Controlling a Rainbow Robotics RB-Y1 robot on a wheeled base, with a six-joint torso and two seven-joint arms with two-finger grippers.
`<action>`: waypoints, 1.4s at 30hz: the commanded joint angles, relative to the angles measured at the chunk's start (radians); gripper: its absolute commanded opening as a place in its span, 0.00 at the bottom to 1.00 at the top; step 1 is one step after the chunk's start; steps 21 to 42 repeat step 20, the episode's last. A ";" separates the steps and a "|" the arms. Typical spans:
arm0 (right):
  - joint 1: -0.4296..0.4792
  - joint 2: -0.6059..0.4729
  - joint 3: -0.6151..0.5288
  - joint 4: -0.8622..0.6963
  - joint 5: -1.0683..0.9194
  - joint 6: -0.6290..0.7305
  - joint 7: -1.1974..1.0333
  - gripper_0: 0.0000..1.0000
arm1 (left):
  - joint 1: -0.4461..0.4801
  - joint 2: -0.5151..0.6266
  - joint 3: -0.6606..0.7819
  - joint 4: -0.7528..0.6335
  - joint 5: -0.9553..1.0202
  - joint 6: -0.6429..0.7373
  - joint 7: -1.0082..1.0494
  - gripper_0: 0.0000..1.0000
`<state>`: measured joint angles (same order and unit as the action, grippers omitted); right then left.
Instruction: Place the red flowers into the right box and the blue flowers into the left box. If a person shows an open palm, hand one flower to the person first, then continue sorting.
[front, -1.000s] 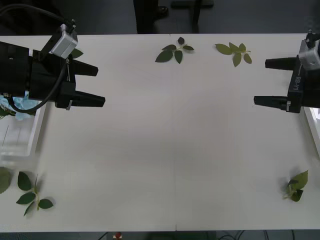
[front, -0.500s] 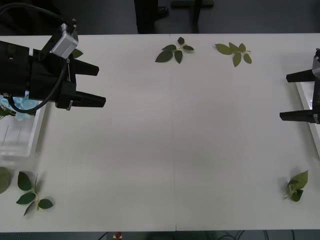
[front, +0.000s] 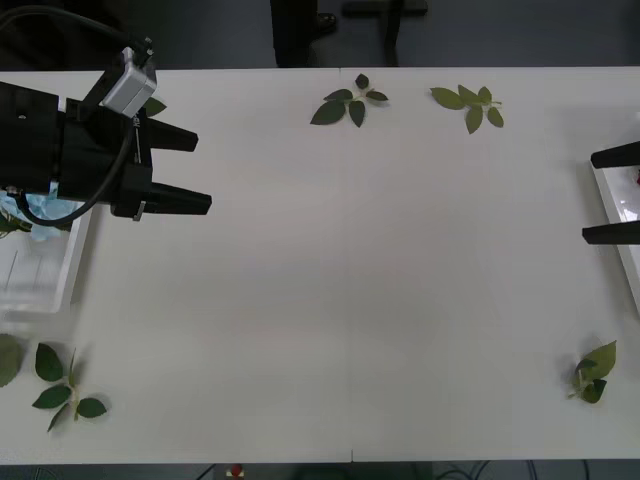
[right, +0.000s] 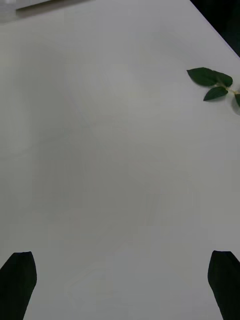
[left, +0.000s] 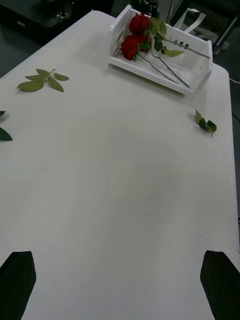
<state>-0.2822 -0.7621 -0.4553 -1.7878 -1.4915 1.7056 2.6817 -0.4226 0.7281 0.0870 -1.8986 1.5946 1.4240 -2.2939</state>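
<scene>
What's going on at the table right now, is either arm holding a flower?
Neither arm holds anything. The left gripper hangs open over the table's left side beside the white translucent left box, where pale blue flowers lie. The right gripper is open at the right edge by the white plastic right box, which holds red roses. Loose green leaf sprigs lie on the table.

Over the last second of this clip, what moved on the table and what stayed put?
The right gripper, jaws open and empty, pulled back toward the table's right edge over the right box. Nothing was taken hold of or let go. The left gripper stayed open and unmoved by the left box holding blue flowers; the red flowers lie in the right box, and the loose leaf sprigs did not shift.
</scene>
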 joint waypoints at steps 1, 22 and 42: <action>-0.012 -0.037 -0.017 -0.013 -0.016 0.000 0.024 1.00 | 0.018 0.017 0.013 -0.028 0.022 0.000 -0.009 0.96; -0.012 -0.037 -0.019 -0.013 -0.016 0.002 0.024 1.00 | 0.030 0.019 0.013 -0.027 0.031 -0.004 -0.009 0.96; -0.012 -0.037 -0.019 -0.013 -0.016 0.002 0.024 1.00 | 0.030 0.019 0.013 -0.027 0.031 -0.004 -0.009 0.96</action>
